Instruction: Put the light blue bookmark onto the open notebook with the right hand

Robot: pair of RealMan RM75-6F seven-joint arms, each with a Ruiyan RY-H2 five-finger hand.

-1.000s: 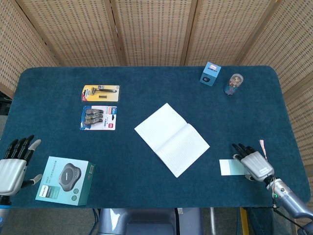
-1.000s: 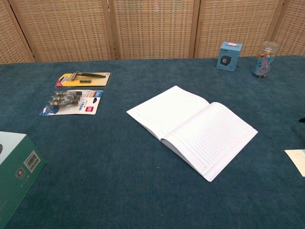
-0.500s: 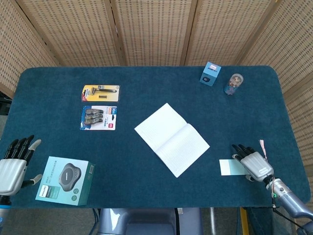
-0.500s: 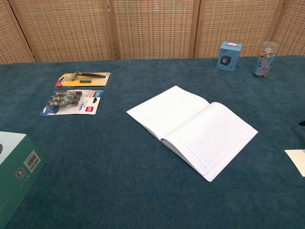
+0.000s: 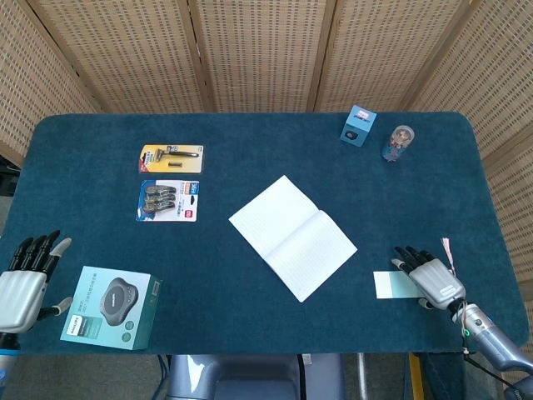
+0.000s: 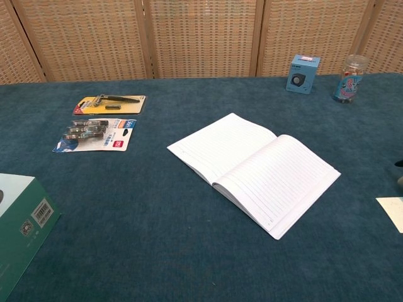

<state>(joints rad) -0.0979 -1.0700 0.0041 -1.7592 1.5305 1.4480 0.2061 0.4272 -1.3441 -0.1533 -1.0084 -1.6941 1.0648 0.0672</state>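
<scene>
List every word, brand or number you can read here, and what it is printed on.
"PHILIPS": on the teal box at the near left, faint.
Razor card: print too small to read.
Clip pack: red logo and print blurred.
Small blue box: label unreadable.
Jar: label blurred.
Barcode on the teal box, chest view: digits illegible.

— What lies on the left?
— A razor pack [image 5: 171, 157] above a clip pack [image 5: 168, 201], and a green boxed device [image 5: 111, 307] near the front edge.
— And far right?
— A small blue box [image 5: 358, 125] beside a clear jar [image 5: 400, 142].
</scene>
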